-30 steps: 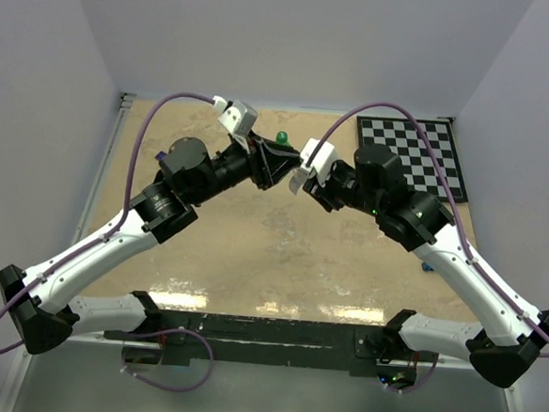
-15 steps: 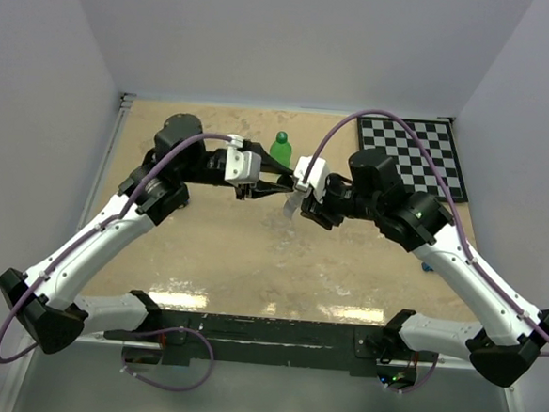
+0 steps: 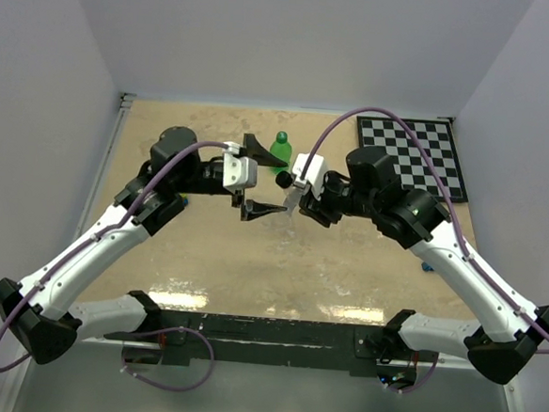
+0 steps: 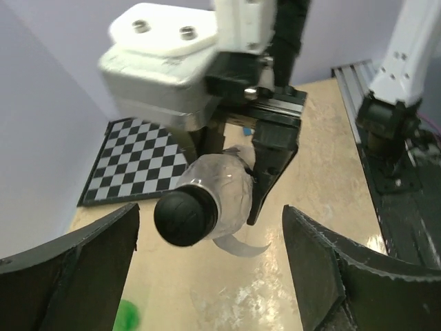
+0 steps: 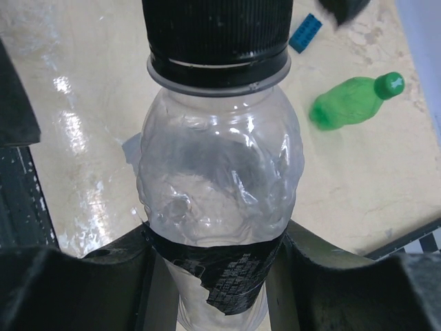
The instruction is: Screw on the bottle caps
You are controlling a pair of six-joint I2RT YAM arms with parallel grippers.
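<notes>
My right gripper [image 3: 302, 191] [image 5: 220, 276] is shut on the clear bottle [image 5: 220, 179] [image 4: 231, 186], gripping it at its dark label band [image 5: 231, 276] and holding it sideways above the table. The black cap [image 5: 217, 34] [image 4: 185, 215] [image 3: 283, 178] sits on that bottle's neck. Facing the cap, my left gripper [image 3: 260, 179] [image 4: 210, 231] is open; its fingers [image 4: 324, 269] stand wide on either side and touch nothing. The green bottle [image 3: 279, 150] [image 5: 344, 103] rests on the table behind, its green cap [image 5: 393, 83] [image 3: 281, 135] on it.
A checkerboard [image 3: 415, 150] [image 4: 134, 162] lies at the back right of the sandy table [image 3: 252, 261]. A blue brick [image 5: 305, 32] lies beyond the bottle on the left arm's side. Another small blue piece [image 3: 428, 267] shows beside the right arm. White walls close in the table.
My left gripper was shut on the black cap and has now opened wide, letting go. Its wrist has turned since a second ago. The right gripper has kept its hold on the clear bottle.
</notes>
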